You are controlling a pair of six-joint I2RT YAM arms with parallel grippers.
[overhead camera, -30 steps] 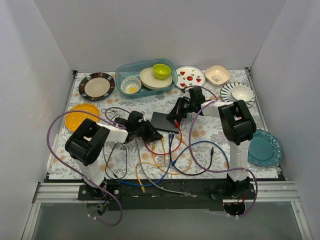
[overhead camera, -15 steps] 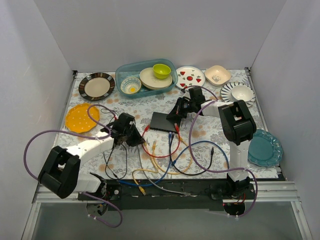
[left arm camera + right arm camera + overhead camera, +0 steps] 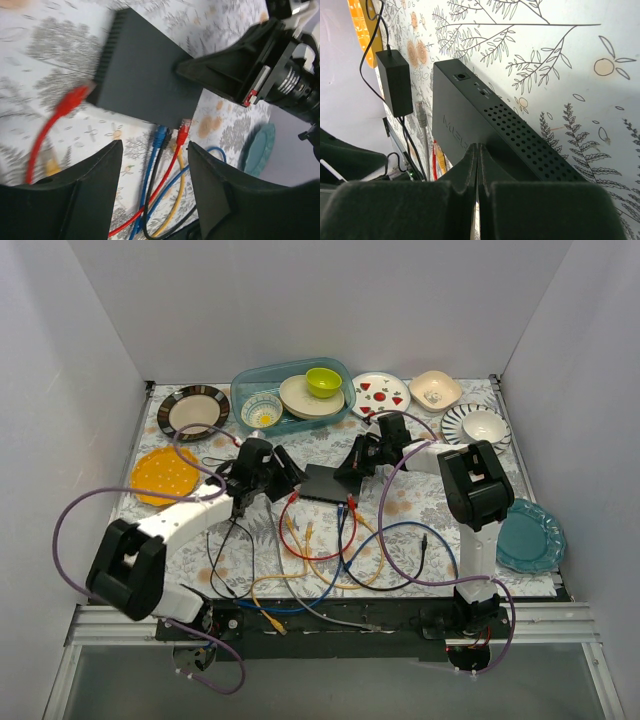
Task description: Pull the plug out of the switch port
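Observation:
The switch (image 3: 330, 483) is a flat black box in the middle of the mat. In the left wrist view the switch (image 3: 145, 75) has a blue plug (image 3: 160, 136), a black one, a yellow one and a red plug (image 3: 184, 125) at its near edge. A loose red plug (image 3: 75, 97) lies by its left end. My left gripper (image 3: 155, 170) is open and empty above these cables, left of the switch (image 3: 278, 468). My right gripper (image 3: 477, 150) is shut with its tips on the switch's top (image 3: 470, 120), at the right end (image 3: 352, 468).
A black adapter block (image 3: 395, 80) on a thin cord and a grey plug (image 3: 421, 112) lie beyond the switch. Red, blue, yellow and black cables loop across the mat (image 3: 340, 550). Plates, bowls and a blue tub (image 3: 292, 395) line the back; a teal plate (image 3: 530, 535) sits right.
My left arm swung out to the left, then its gripper moved back and right to the switch's left end. The yellow cable at the front shifted. The right arm stayed still.

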